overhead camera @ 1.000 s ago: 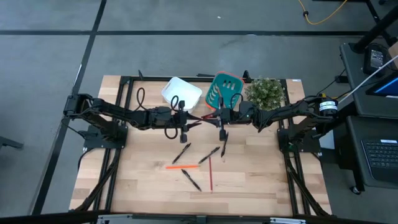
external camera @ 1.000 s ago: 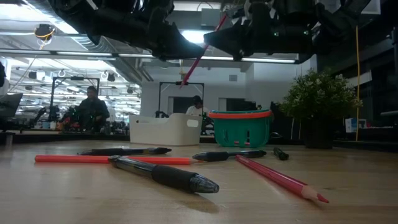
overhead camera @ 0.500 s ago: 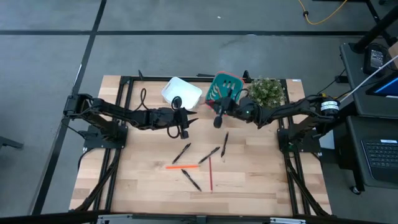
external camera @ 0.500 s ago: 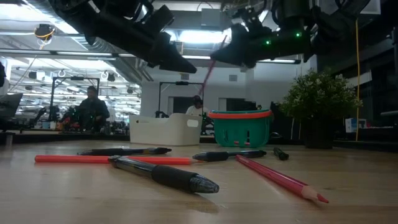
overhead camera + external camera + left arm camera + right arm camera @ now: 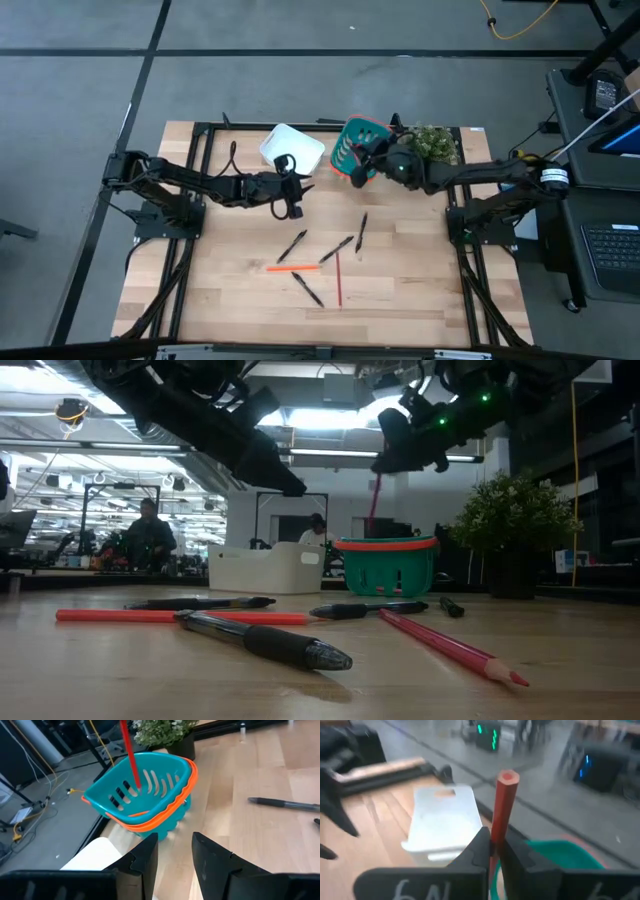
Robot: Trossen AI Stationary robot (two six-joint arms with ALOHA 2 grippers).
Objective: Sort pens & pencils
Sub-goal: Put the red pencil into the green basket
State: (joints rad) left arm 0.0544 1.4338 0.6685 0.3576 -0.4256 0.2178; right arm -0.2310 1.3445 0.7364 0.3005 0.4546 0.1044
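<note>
The left gripper [image 5: 293, 207] had let go, fingers apart; the right gripper [image 5: 362, 168] now clamped the red pencil [image 5: 503, 805] over the teal basket [image 5: 352, 144], ready to drop.

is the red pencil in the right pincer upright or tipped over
Upright. The red pencil hangs nearly vertical from the shut right pincer, its lower end dipping inside the teal basket; the left wrist view shows the same.

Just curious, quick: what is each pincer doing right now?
Left pincer: open, holding nothing.
Right pincer: shut on a red pencil above the teal basket.
</note>
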